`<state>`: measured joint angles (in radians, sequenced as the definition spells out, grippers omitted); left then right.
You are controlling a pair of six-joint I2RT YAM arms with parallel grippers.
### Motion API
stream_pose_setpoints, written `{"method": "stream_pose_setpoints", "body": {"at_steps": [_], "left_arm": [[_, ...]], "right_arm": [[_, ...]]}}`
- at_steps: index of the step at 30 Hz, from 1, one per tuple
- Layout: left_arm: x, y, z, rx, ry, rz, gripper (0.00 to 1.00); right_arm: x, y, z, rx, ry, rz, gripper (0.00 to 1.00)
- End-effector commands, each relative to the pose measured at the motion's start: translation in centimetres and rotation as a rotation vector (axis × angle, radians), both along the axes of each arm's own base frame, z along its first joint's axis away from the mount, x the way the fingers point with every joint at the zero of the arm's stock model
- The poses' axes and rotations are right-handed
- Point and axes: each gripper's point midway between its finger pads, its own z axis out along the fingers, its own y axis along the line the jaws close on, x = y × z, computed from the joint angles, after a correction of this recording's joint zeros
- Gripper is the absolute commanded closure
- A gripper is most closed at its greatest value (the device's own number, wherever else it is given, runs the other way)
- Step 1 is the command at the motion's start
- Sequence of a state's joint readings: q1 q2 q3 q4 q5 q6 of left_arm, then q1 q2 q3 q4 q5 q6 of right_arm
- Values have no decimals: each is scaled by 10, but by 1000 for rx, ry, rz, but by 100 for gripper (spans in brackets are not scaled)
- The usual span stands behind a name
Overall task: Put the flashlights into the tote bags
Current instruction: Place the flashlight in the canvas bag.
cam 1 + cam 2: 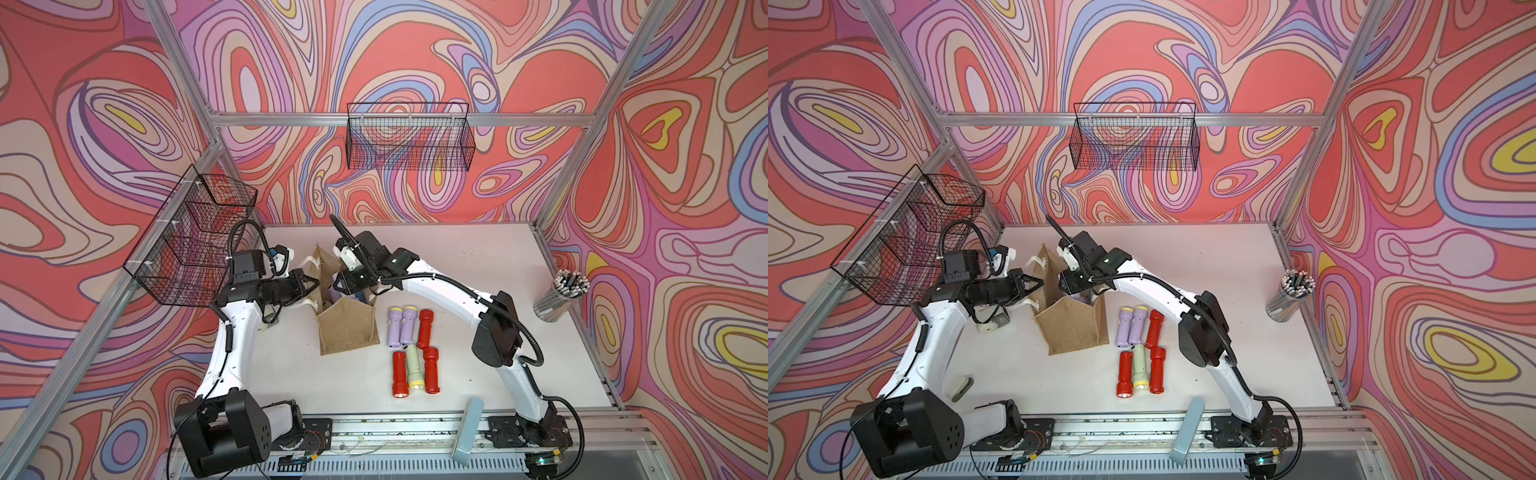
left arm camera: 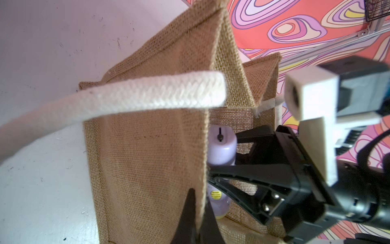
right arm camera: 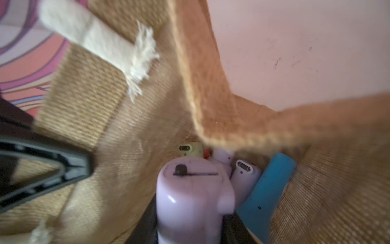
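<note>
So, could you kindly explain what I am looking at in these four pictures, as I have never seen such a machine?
This is a robot with two arms on a white table, each ending in a two-fingered gripper. Two pictures look down from overhead, from almost the same spot; the two close-ups come from cameras on the wrists. The left gripper pinches one wall of the tan tote bag. The right gripper reaches inside, closed on a lilac flashlight; a blue flashlight and others are already in the bag. Beside it lie six flashlights: lilac, red and pale green. A cup of grey rods stands near the table's edge.
</note>
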<state>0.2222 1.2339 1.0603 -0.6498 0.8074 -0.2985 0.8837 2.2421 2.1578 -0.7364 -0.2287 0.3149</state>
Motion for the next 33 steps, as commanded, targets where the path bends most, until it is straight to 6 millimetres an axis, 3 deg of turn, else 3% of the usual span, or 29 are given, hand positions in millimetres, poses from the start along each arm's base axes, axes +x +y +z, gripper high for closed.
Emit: {"method": "stream_pose_setpoints", "body": {"at_steps": [1, 7, 16, 19, 26, 33], "left_arm": [[4, 2, 14, 18, -28, 14, 100], [11, 7, 18, 29, -29, 34, 100], [14, 8, 11, 25, -3, 39, 100], [13, 9, 8, 32, 10, 44, 100], [11, 6, 2, 13, 36, 32, 100], [11, 2, 0, -10, 42, 16, 100]], "right_arm": [[-7, -27, -2, -123, -28, -46, 100], [1, -78, -26, -305, 20, -324, 100], [-1, -94, -27, -321, 41, -418, 100], [1, -87, -32, -323, 36, -381, 100], [8, -44, -37, -192, 79, -315, 100], [6, -14, -59, -110, 195, -300, 100]]}}
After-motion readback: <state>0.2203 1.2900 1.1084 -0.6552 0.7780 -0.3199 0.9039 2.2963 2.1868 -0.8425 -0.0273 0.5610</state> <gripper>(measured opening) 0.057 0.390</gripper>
